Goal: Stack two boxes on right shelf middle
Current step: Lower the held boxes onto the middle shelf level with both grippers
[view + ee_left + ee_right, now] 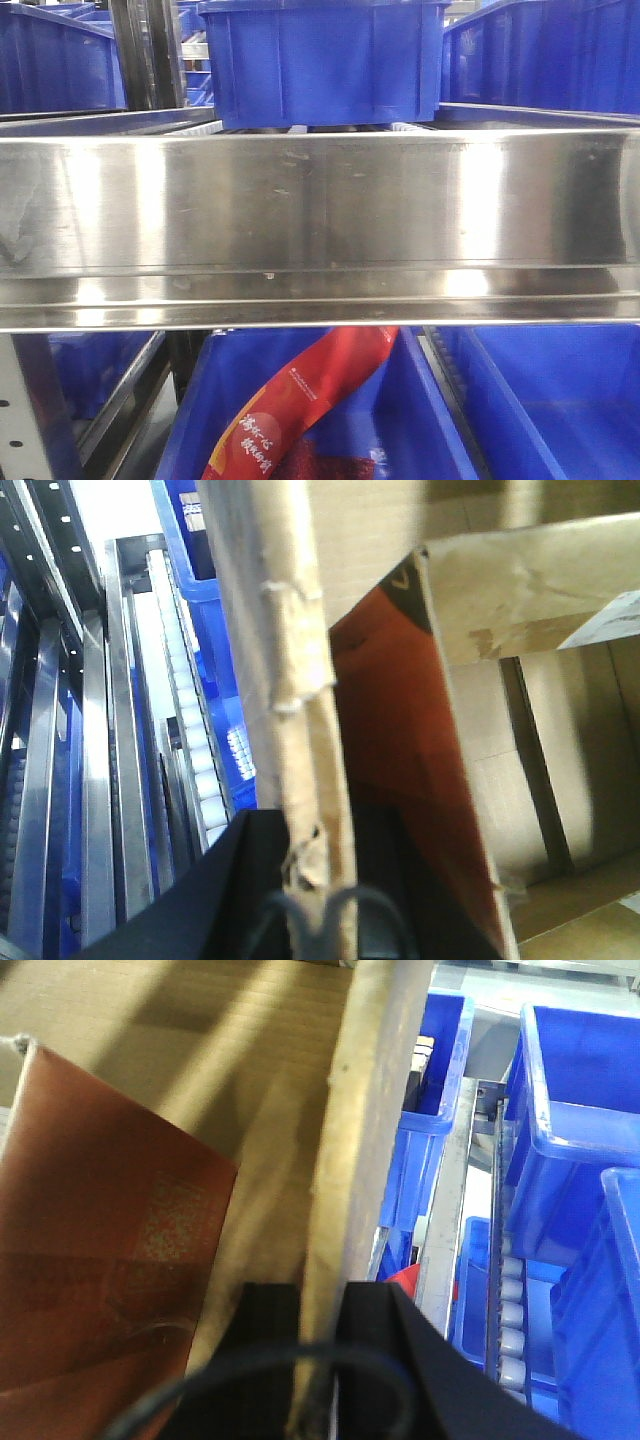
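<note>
Gripping one plain brown corrugated cardboard box (520, 780) by opposite walls, the left gripper (318, 880) and right gripper (322, 1360) each pinch an edge between black fingers. One shiny stainless-steel shelf rail (320, 230) fills the front view, with several blue plastic bins (325, 60) around it.

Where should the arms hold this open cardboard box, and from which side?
By its two upright side walls, from above, as now. The left gripper pinches the frayed top edge of one wall of the cardboard box; the right gripper pinches another wall's edge. The box is open-topped, so those thin rims fit between the fingers; the broad faces offer nothing to clamp.
</note>
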Tool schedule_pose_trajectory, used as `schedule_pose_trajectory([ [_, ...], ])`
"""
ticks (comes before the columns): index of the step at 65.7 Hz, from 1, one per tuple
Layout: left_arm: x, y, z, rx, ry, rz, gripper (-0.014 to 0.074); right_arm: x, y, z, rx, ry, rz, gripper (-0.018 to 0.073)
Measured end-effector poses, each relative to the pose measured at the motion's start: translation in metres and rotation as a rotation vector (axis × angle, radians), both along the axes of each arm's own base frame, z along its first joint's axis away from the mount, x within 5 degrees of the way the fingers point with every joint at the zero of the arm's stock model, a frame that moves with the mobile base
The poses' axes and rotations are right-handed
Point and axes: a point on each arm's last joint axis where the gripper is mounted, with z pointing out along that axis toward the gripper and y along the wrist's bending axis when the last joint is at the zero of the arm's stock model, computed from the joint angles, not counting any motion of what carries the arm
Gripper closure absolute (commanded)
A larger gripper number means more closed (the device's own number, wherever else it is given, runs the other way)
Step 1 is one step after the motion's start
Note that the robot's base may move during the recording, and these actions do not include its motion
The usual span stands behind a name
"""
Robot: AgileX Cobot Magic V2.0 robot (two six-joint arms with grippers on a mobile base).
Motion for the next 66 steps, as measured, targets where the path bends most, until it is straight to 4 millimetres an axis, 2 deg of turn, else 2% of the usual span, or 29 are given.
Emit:
schedule_pose_trajectory([
  [21,-0.001,-0.002,-0.001,-0.014,0.022,-0.016,0.0708,-0.001,0.0,-0.002,-0.006,0.017,0.002,0.0713],
  [28,0.0,-0.005,-0.007,-0.021,0.069,-0.035,0.0708,0.001,0.001,-0.012,-0.026,0.076,0.006,0.0713],
  [46,0.021,-0.03,-0.059,0.083,0.243,-0.068,0.0708,0.017,0.003,-0.067,-0.092,0.266,-0.003,0.0713],
  [66,0.029,-0.032,-0.097,0.144,0.365,-0.055,0.0708,0.04,0.011,-0.107,-0.11,0.394,0.007,0.0709],
])
